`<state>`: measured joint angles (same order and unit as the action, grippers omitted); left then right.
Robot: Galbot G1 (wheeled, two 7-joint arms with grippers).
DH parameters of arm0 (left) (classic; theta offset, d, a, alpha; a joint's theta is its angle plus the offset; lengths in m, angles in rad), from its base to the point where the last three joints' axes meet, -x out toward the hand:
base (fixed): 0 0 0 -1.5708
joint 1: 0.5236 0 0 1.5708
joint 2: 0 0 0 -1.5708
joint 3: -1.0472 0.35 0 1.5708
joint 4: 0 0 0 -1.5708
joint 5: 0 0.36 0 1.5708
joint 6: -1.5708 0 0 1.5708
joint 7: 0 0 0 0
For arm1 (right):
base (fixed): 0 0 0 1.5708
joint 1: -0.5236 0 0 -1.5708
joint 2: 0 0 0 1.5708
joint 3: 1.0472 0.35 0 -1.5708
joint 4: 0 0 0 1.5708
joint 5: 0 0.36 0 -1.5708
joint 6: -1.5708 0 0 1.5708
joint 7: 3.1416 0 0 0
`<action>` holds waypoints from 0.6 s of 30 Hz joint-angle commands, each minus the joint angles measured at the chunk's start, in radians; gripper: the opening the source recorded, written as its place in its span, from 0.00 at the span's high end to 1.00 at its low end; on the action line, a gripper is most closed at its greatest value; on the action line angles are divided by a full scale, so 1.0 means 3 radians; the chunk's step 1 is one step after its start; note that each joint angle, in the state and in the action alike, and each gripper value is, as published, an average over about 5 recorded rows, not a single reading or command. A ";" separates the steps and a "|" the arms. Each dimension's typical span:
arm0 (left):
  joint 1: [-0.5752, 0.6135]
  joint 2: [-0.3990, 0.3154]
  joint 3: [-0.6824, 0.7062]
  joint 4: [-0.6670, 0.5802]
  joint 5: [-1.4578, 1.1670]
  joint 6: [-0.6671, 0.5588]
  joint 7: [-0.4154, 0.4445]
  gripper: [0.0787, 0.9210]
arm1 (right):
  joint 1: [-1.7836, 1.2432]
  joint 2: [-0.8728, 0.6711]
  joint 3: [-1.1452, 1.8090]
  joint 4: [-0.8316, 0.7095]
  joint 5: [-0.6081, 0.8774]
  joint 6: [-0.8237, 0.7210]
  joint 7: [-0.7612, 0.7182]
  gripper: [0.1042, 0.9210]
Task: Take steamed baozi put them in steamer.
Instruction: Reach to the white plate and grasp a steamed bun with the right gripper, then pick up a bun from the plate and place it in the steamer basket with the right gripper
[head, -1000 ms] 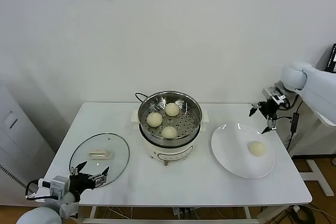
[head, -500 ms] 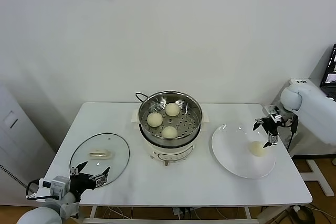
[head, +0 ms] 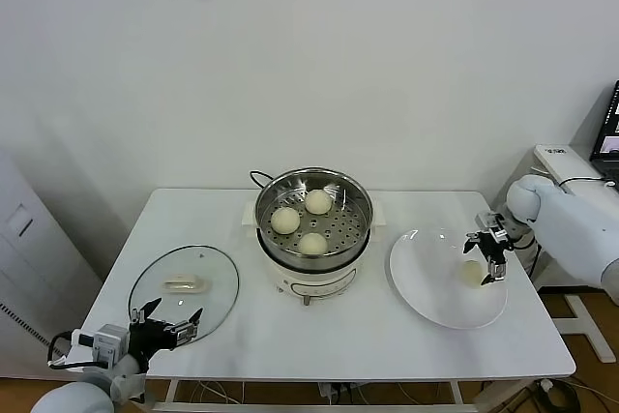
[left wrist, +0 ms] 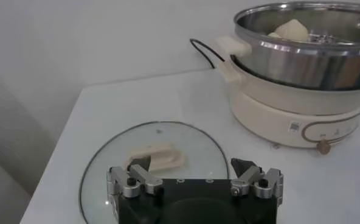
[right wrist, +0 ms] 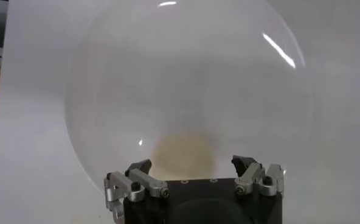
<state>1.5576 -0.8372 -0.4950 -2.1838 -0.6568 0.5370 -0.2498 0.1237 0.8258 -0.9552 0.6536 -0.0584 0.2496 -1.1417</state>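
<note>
One smooth round bun (head: 470,274) lies on the glossy white plate (head: 426,287), right of the steel steamer (head: 312,222) holding three more. My right tool (head: 486,256) hangs spread over it. My left tool (head: 166,322) idles, spread, near the glass lid (head: 184,289) on the bench (head: 338,336).

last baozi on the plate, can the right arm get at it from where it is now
Probably yes. The right gripper hangs open just above the last baozi on the plate, and nothing lies between them in the head or right wrist view.
</note>
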 commanded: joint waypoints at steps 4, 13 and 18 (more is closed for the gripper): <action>0.0006 0.0000 -0.0001 0.0006 0.0001 -0.0004 0.0002 0.12 | -0.0219 0.0135 0.0296 -0.0249 -0.0312 0.0002 0.0042 0.17; 0.0005 0.0002 -0.0003 -0.0008 0.0002 0.0000 -0.0006 0.12 | -0.0172 0.0110 0.0311 -0.0179 -0.0121 -0.0093 0.0039 0.41; 0.0006 -0.0012 0.0003 -0.0011 0.0016 0.0012 -0.0015 0.12 | 0.0185 -0.0102 -0.0256 0.0267 0.0425 -0.0332 -0.0037 0.51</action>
<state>1.5588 -0.8383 -0.4955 -2.1858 -0.6550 0.5377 -0.2526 0.0786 0.8539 -0.8796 0.6041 -0.1066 0.2263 -1.1338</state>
